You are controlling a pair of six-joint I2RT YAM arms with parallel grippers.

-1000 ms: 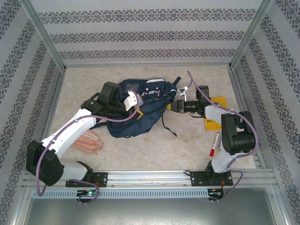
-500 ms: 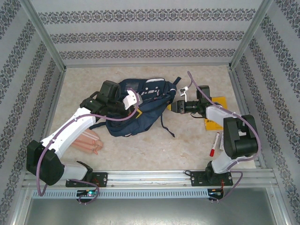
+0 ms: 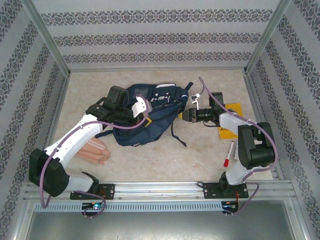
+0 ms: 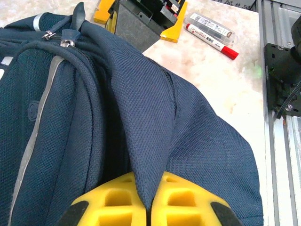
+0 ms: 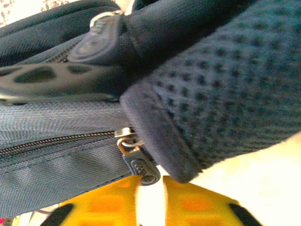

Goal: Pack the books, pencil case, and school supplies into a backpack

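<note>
The backpack (image 3: 155,119) is lying on the worktop (image 3: 150,155) — left fingers (image 4: 113,197) are pinching a fabric fold, right fingers (image 5: 197,202) are sitting narrow at its zipper pull (image 5: 140,169), grip unclear.

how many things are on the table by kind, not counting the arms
backpack: 1
yellow book: 1
pencil case: 1
marker: 1
clear slim pack: 1
total: 5

Striped patterned walls (image 3: 150,37), beige tabletop (image 3: 150,155)
</note>
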